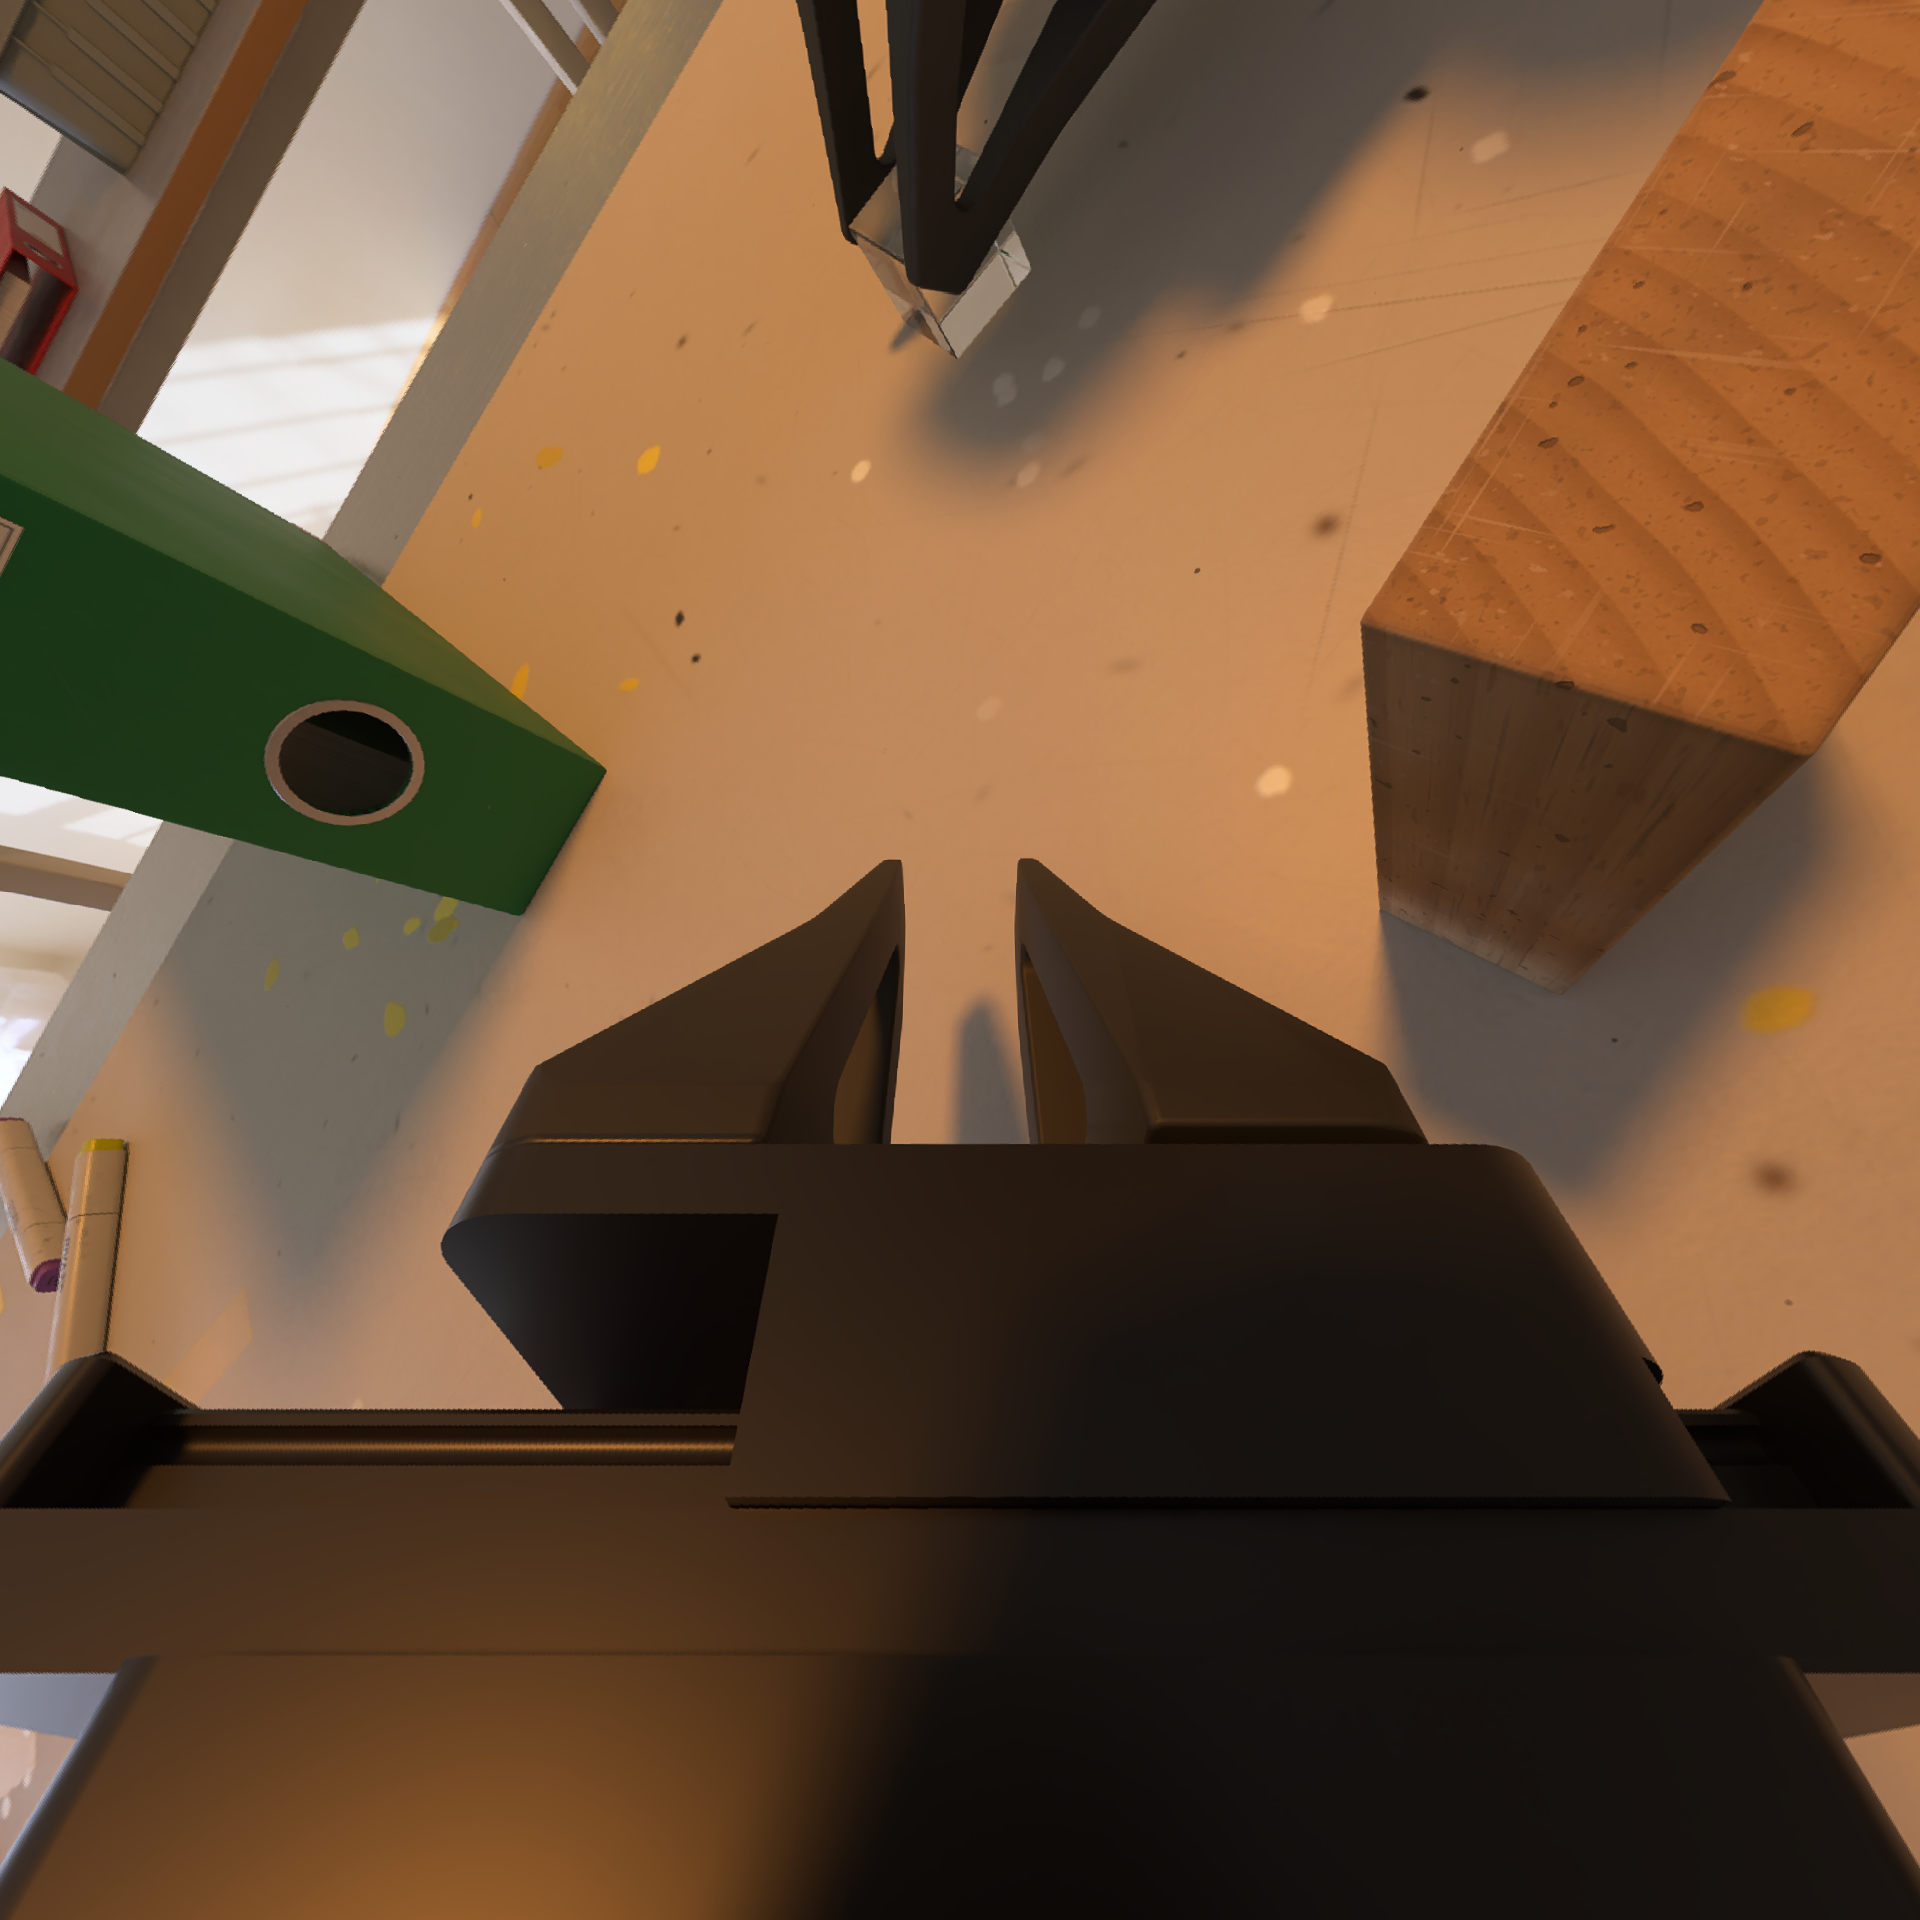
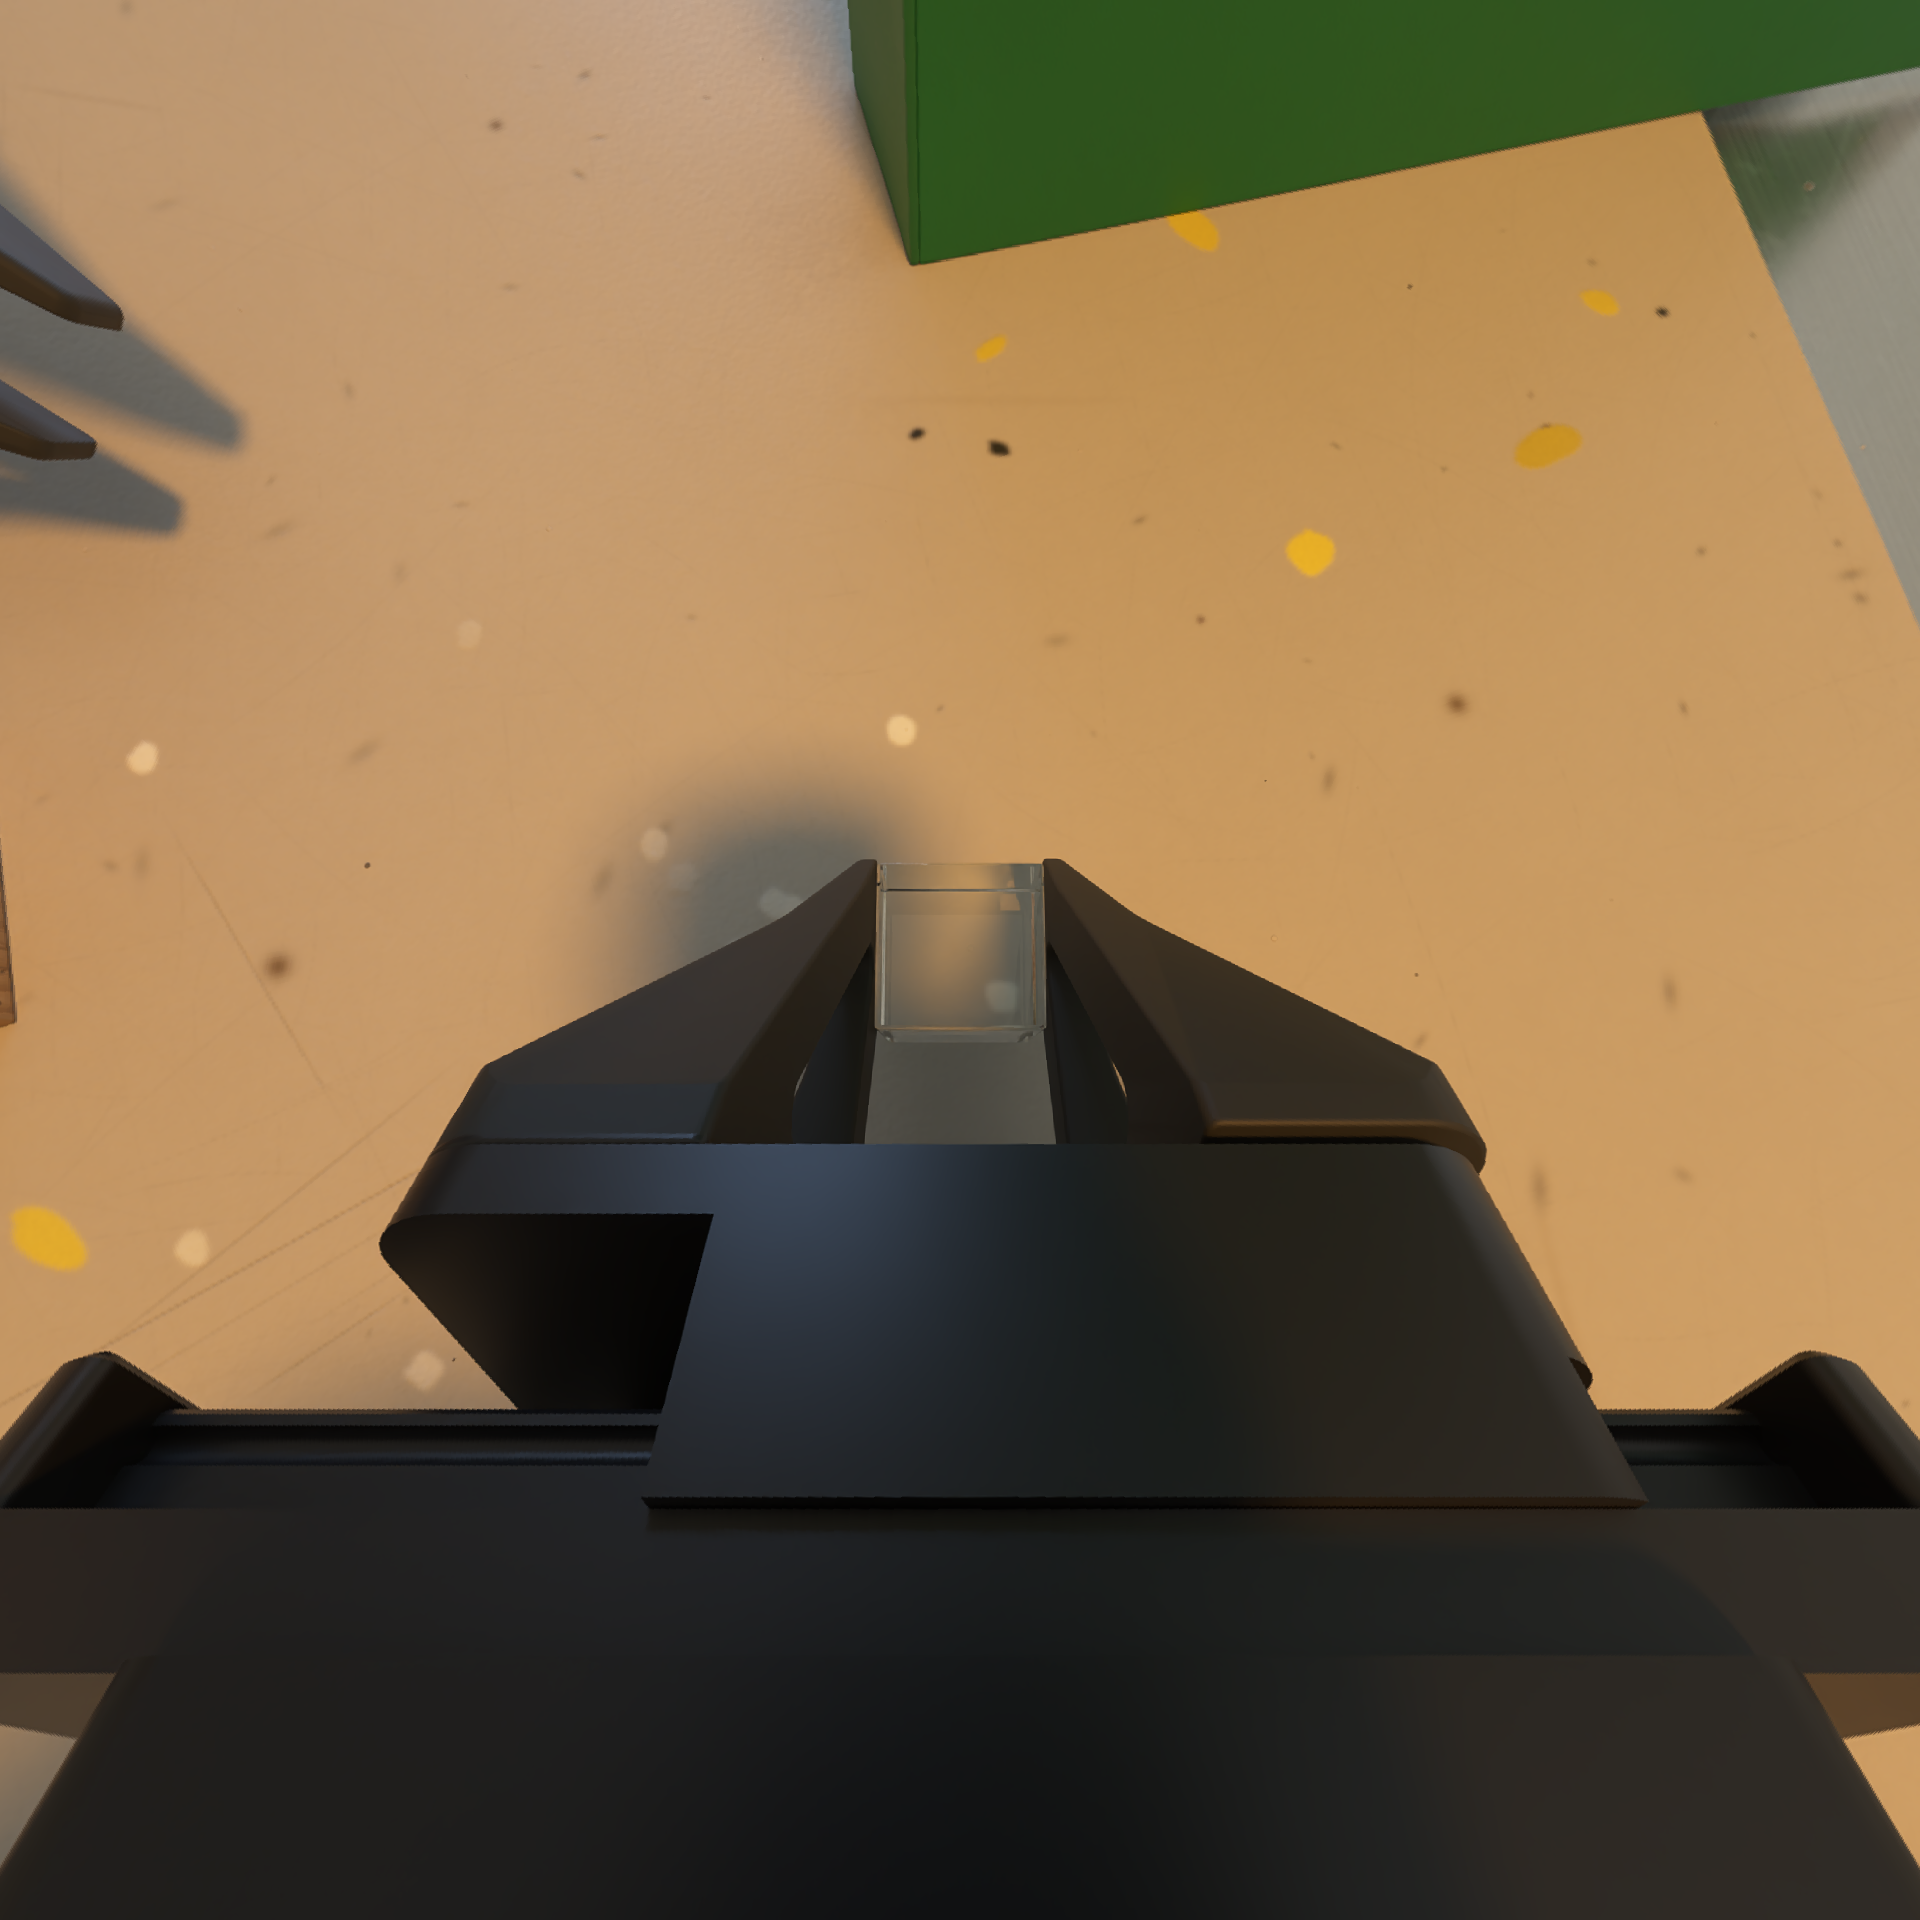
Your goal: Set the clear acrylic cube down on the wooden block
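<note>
My right gripper (image 2: pixel 960 868) is shut on the clear acrylic cube (image 2: pixel 960 951) and holds it just above the tan table. In the left wrist view the cube (image 1: pixel 982 286) shows at the top, pinched between the right gripper's dark fingers (image 1: pixel 935 239), with its shadow on the table below. The wooden block (image 1: pixel 1683 520), tall with visible grain, stands at the right of that view, apart from the cube. Only a sliver of it (image 2: pixel 5 935) shows at the right wrist view's left edge. My left gripper (image 1: pixel 958 868) is empty, with a narrow gap between its fingers, low over the table.
A green box with a round hole (image 1: pixel 260 644) lies to the left near the table edge; it also shows in the right wrist view (image 2: pixel 1351 104). Two markers (image 1: pixel 83 1226) lie at the far left. The left gripper's fingertips (image 2: pixel 62 301) show at the left edge of the right wrist view.
</note>
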`<action>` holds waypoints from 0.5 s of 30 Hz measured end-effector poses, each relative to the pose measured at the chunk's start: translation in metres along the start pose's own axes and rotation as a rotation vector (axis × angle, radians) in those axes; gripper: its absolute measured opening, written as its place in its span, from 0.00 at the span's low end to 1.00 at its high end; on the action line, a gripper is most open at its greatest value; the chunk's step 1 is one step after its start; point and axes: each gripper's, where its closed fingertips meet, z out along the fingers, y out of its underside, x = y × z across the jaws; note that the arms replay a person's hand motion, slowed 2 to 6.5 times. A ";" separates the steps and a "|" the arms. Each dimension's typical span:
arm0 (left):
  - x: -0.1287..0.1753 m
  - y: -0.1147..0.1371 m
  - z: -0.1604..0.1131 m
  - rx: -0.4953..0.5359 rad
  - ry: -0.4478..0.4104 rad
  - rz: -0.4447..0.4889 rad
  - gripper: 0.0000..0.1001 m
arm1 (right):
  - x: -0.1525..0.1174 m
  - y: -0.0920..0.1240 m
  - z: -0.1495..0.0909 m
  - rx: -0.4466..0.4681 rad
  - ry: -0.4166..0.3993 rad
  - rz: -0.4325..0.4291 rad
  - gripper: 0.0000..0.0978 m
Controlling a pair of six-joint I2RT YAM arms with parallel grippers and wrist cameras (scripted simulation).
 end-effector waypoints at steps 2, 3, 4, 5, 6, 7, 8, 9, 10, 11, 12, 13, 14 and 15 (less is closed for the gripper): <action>0.000 0.000 0.000 0.000 0.000 0.000 0.18 | -0.001 -0.001 0.000 0.011 0.001 -0.005 0.26; 0.000 0.000 0.000 0.000 0.000 0.000 0.18 | -0.002 -0.001 -0.001 0.020 0.002 -0.007 0.26; 0.000 0.000 0.000 0.001 0.000 0.000 0.18 | -0.002 -0.002 -0.001 0.030 0.002 -0.009 0.26; 0.000 0.000 0.000 0.001 -0.001 0.000 0.18 | -0.003 -0.003 -0.002 0.041 0.003 -0.010 0.26; 0.000 -0.001 0.000 0.002 -0.001 0.000 0.18 | -0.003 -0.004 -0.003 0.052 0.004 -0.010 0.26; 0.000 -0.001 0.000 0.003 -0.002 0.000 0.17 | -0.003 -0.005 -0.005 0.065 0.007 -0.011 0.26; -0.001 -0.001 0.000 0.004 -0.002 0.000 0.17 | -0.003 -0.005 -0.006 0.077 0.010 -0.011 0.26; -0.001 -0.001 0.000 0.005 -0.003 0.000 0.17 | -0.003 -0.006 -0.008 0.088 0.013 -0.011 0.26; -0.001 -0.001 0.000 0.006 -0.004 0.001 0.17 | -0.002 -0.007 -0.009 0.100 0.016 -0.011 0.26; -0.001 -0.002 0.000 0.008 -0.005 0.001 0.17 | -0.003 -0.008 -0.011 0.109 0.018 -0.010 0.26; -0.001 -0.002 0.000 0.009 -0.006 0.001 0.17 | -0.003 -0.008 -0.013 0.117 0.018 -0.009 0.26; -0.001 -0.002 0.000 0.010 -0.006 0.001 0.17 | -0.004 -0.009 -0.015 0.124 0.017 -0.007 0.26; -0.001 -0.002 0.000 0.011 -0.007 0.001 0.17 | -0.006 -0.009 -0.016 0.128 0.015 -0.005 0.26; -0.001 -0.002 -0.001 0.012 -0.008 0.001 0.17 | -0.007 -0.010 -0.018 0.131 0.011 -0.004 0.26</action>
